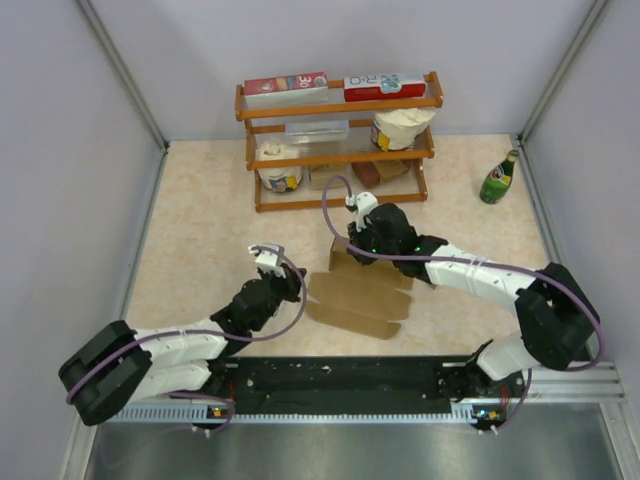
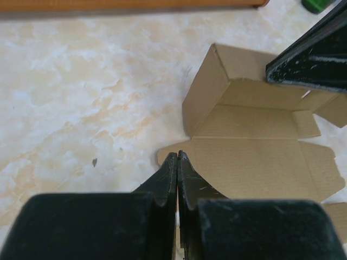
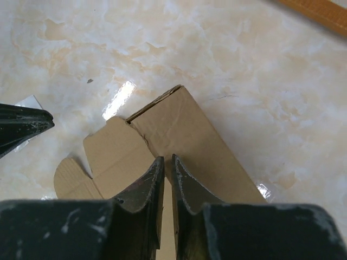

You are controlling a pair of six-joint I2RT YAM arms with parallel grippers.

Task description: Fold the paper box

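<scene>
Task item: the plain brown cardboard paper box (image 1: 362,292), a creased die-cut sheet with flaps, lies on the beige marbled table (image 1: 200,230), between my two arms and just in front of the wooden shelf rack (image 1: 340,103)
Fold state: I see the far panel and one side panel raised and meeting in a corner; the near panels and flaps lie flat
Left arm: the left gripper (image 2: 178,156) has its jaws pressed fully together on nothing; its tips are above the table by the left edge of the flat sheet
Right arm: the right gripper (image 3: 167,160) is at the raised far panel, fingers drawn together with only a thin slit; I cannot tell whether cardboard sits in that slit
Surroundings: a green glass bottle (image 1: 498,178) stands upright at far right, well apart from the box
</scene>
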